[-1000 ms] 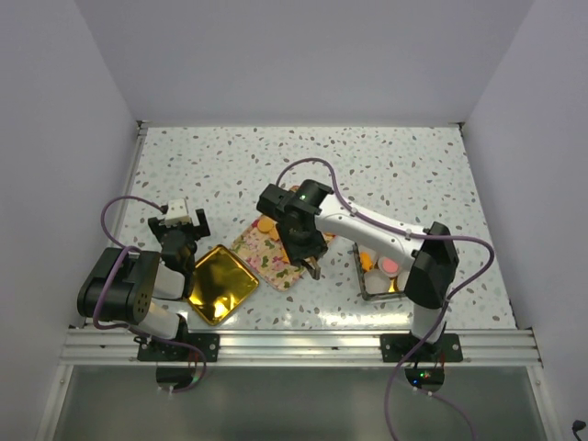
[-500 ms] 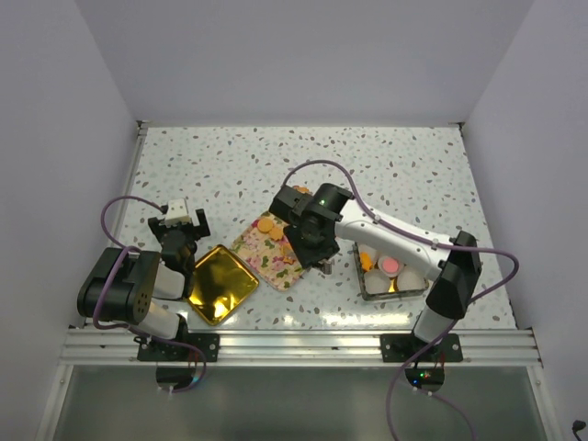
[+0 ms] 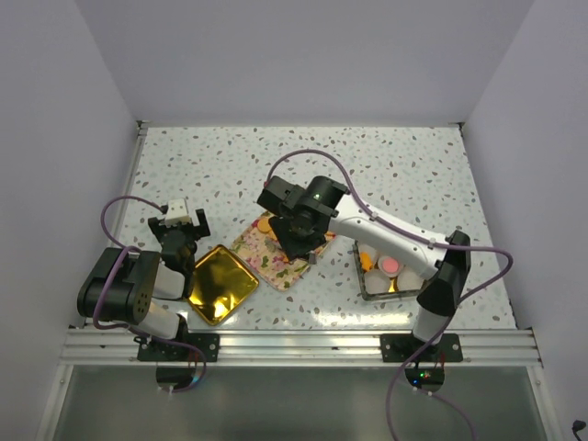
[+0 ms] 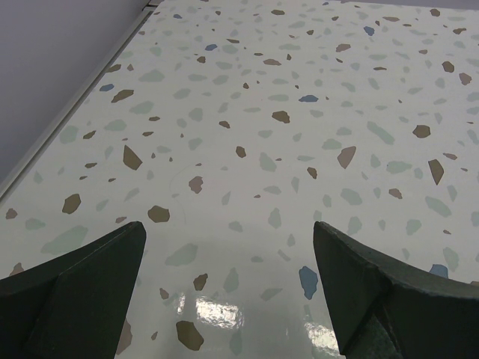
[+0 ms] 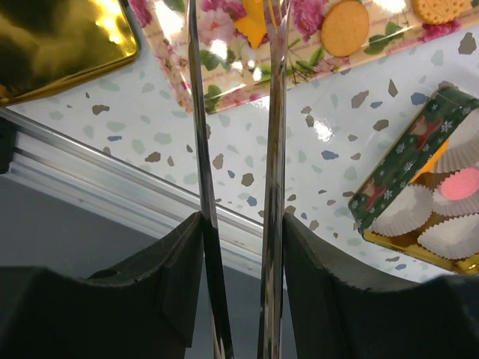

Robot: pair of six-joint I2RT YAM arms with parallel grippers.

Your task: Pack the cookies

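Cookies lie on a floral tray: a round orange one, a cracker-like one, and an orange one at its far end. My right gripper is shut on metal tongs, held over the tray. An orange cookie shows between the blades near their tips. A green tin at the right holds white paper cups and a pink cookie. My left gripper is open over bare table, at the left.
A gold lid lies left of the floral tray, beside the left arm. The tin sits by the right arm's base. The metal rail runs along the near table edge. White walls enclose three sides.
The right arm has lifted the tongs a little and barely shifted them sideways. The left arm has not moved.
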